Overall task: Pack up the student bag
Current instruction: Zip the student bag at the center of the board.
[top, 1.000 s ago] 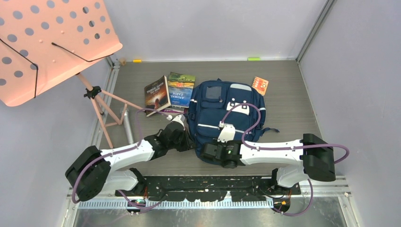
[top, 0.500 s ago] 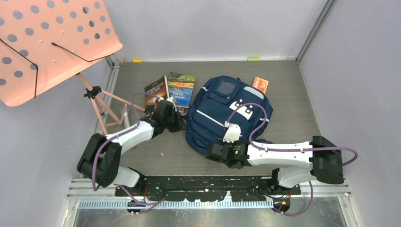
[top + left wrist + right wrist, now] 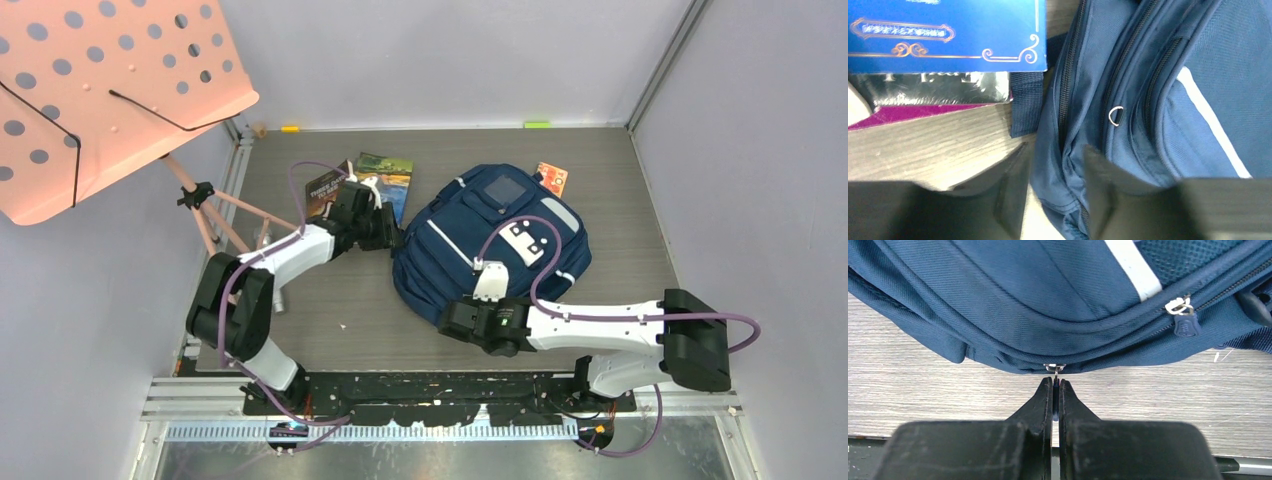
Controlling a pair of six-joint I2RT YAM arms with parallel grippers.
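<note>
R gripper (image 3: 1053,386) pinches zip pull (image 3: 1054,368) at student bag (image 3: 1048,300) edge | L gripper (image 3: 1057,155) jaws apart, straddling bag seam nr books (image 3: 943,45)

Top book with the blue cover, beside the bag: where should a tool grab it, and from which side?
Grip the blue-covered book by its edge facing the student bag, coming in low from the bag side. That edge seems to jut past the black book underneath, leaving room for a finger below; its other visible edge lies flat on the stack.
</note>
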